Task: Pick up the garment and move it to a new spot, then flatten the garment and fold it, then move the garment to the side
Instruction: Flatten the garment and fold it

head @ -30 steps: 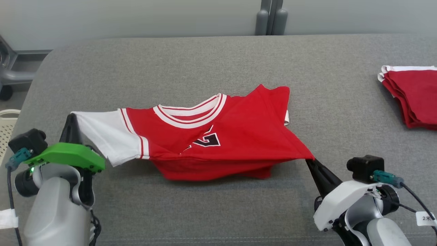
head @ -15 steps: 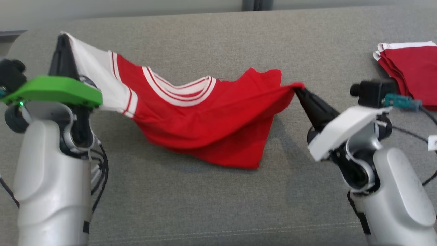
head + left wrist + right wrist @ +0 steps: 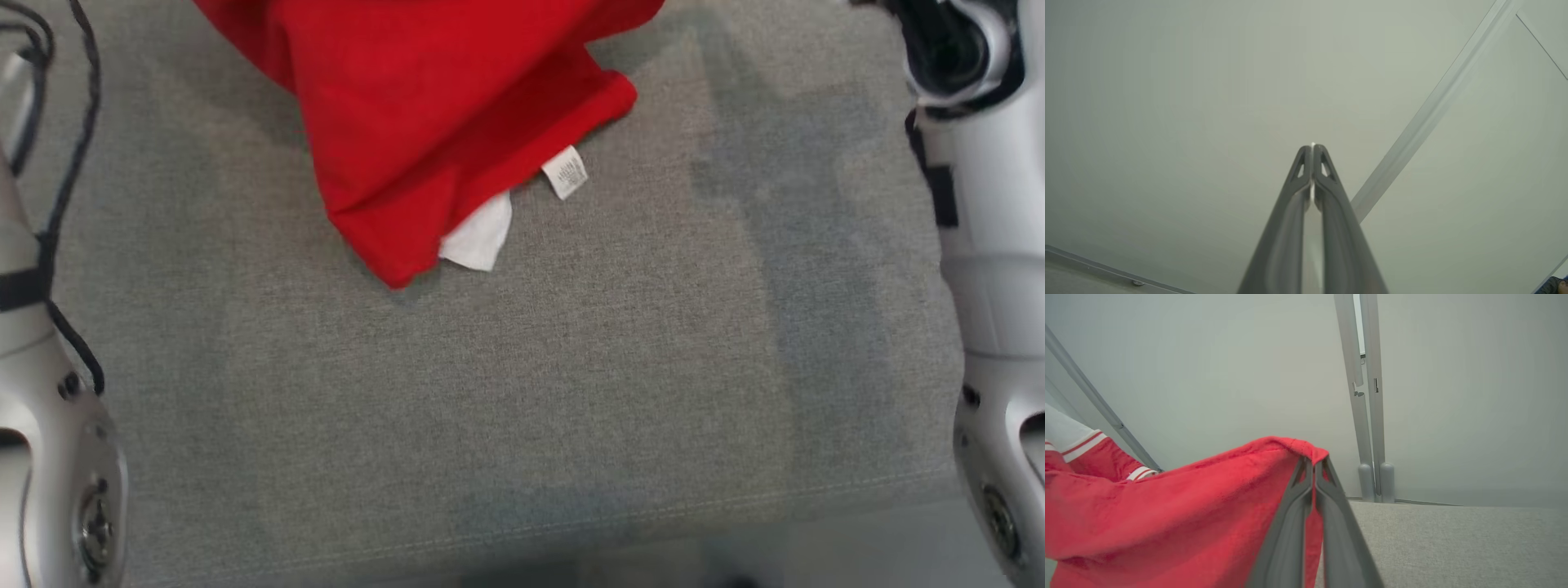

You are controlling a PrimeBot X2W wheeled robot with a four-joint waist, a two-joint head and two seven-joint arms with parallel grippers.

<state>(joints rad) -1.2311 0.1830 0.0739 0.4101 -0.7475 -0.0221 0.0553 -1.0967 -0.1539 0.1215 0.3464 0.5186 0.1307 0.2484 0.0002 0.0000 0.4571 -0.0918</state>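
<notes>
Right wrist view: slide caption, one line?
Right pincer shut on the red shirt at its top edge, cloth hanging below, grey cushion behind.

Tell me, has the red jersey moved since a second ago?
Yes, upward. The jersey lay along the grey cushion; now it hangs above it from the right gripper, shut on its edge.

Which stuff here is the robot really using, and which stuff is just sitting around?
For the job:
- red shirt, held up by two corners
- right gripper, shut on its red edge
- left gripper, shut on a white sliver of it
- grey cushion, below the shirt

Just around:
- grey posts
- pale wall
</notes>
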